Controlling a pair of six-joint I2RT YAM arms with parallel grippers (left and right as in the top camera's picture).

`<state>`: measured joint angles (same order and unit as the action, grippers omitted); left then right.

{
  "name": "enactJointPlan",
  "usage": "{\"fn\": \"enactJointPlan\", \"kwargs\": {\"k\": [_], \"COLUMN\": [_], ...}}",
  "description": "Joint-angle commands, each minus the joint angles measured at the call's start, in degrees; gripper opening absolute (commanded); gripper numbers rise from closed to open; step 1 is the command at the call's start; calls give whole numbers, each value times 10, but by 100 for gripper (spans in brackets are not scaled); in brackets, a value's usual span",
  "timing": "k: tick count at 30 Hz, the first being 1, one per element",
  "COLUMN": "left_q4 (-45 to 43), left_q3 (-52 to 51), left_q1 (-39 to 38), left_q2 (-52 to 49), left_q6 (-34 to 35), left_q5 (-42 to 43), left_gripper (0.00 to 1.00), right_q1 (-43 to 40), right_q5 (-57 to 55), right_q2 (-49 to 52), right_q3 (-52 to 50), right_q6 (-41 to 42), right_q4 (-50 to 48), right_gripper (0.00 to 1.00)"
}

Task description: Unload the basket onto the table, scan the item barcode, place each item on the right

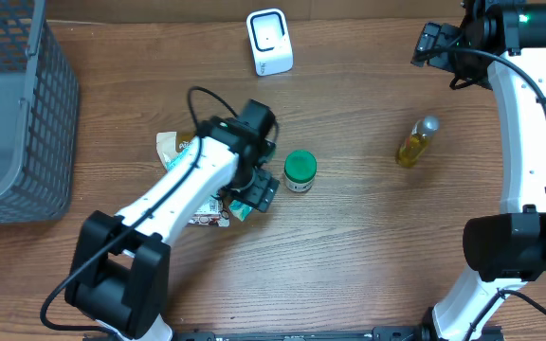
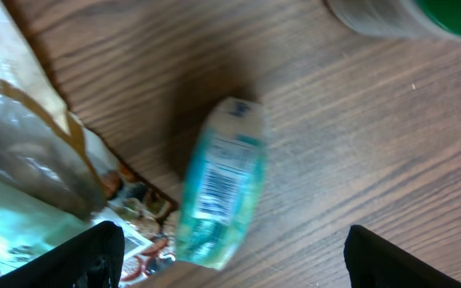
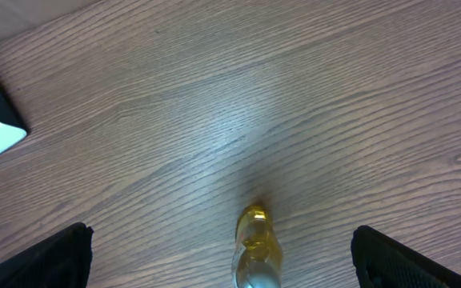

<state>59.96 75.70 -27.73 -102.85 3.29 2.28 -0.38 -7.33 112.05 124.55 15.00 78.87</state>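
Our left hand (image 2: 234, 260) hangs over the teal packet (image 2: 218, 180), fingers apart and gripping nothing. The packet lies on the worktop (image 1: 368, 246) with its barcode (image 2: 214, 188) facing up (handy for scanning). It sits just beside the snack pouches (image 1: 173, 147) and near the green-lidded jar (image 1: 300, 170), which both crowd a grasp. The scanner (image 1: 269, 42) stands well apart at the back. Our right hand (image 1: 431, 44), likewise spread and empty, hovers near the yellow bottle (image 1: 415, 144).

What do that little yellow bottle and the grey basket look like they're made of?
The yellow bottle: probably clear plastic or glass, glossy; its liquid shows through. The grey basket: matt plastic or coated wire, judging by gridded walls.
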Motion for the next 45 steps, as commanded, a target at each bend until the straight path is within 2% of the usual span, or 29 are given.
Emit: {"fn": "enactJointPlan", "kwargs": {"k": [1,3,5,12,13,16,17,25,38,41,45], "left_q4": [-13,-22,-30,-71,-74,-71,-67,-29,-89,-99,-109], "left_q3": [13,13,13,13,13,13,13,3,-73,-85,-99], "left_q1": [31,44,52,57,56,56,56,55,28,14,6], "left_q2": [18,18,18,18,18,17,17,17,17,17,17], "left_q6": [-20,-20,-21,-21,-21,-20,-20,-10,-5,-5,5], "left_q5": [58,70,70,63,63,63,63,66,64,53,34], "left_gripper": [89,92,100,100,98,77,74,75,77,76,68], "right_q1": [-3,-3,-3,-3,-3,-3,-3,-3,-3,-3,-3], "right_q5": [-1,-1,-1,-1,-1,-1,-1,-1,-1,-1,-1], "right_q2": [-5,-5,-5,-5,-5,-5,-5,-5,-5,-5,-5], "right_q3": [5,5,5,5,5,5,5,5,5,5,5], "right_q6": [0,0,0,0,0,0,0,0,0,0,0], "right_q4": [-3,-3,-3,-3,-3,-3,-3,-3,-3,-3,-3], "right_gripper": [100,100,100,100,100,100,100,100,100,100,100]}}
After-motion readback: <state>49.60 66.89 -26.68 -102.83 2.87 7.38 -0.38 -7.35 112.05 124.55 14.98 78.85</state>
